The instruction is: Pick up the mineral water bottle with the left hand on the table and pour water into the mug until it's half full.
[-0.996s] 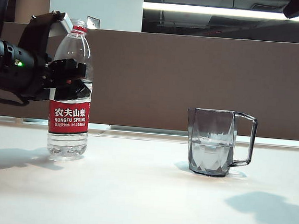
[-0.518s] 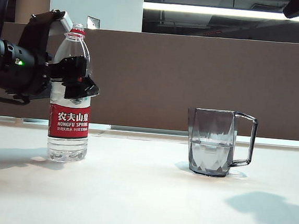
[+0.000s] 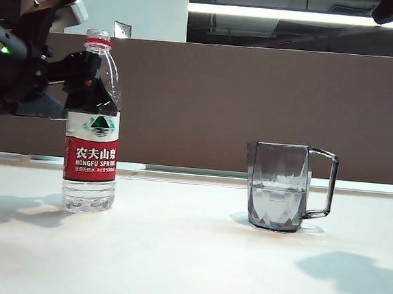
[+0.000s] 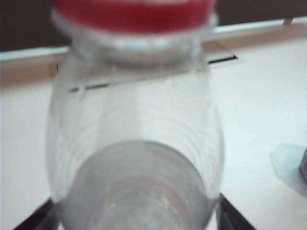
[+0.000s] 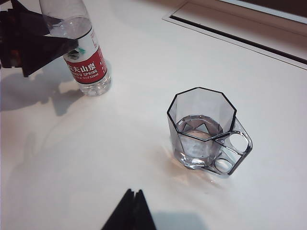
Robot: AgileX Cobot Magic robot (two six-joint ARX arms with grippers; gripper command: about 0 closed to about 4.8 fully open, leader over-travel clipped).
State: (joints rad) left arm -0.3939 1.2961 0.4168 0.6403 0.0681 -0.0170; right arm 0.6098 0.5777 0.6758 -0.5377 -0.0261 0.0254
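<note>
Bottle (image 3: 93, 121) stands upright on the bench (image 3: 187, 256), left side, cap off, water reaching above the label. Mug (image 3: 279, 187) sits well apart to the right, handle pointing right, water (image 3: 277, 205) filling roughly the lower half.

Left arm (image 3: 17, 69) reaches in level from the left edge at the height of the bottle's shoulder, green light lit on its body. Left gripper (image 3: 91, 86) straddles the upper bottle above the label; jaws apart, spread wide to either side of it, no clamp seen. Left wrist view looks down the neck: red neck ring close at the frame edge, dark finger tips (image 4: 229, 218) either side of the bottle's body.

Right gripper (image 5: 130, 211) hangs high over the bench nearer the mug, only black tips in its wrist view, drawn together, nothing between them.
</note>
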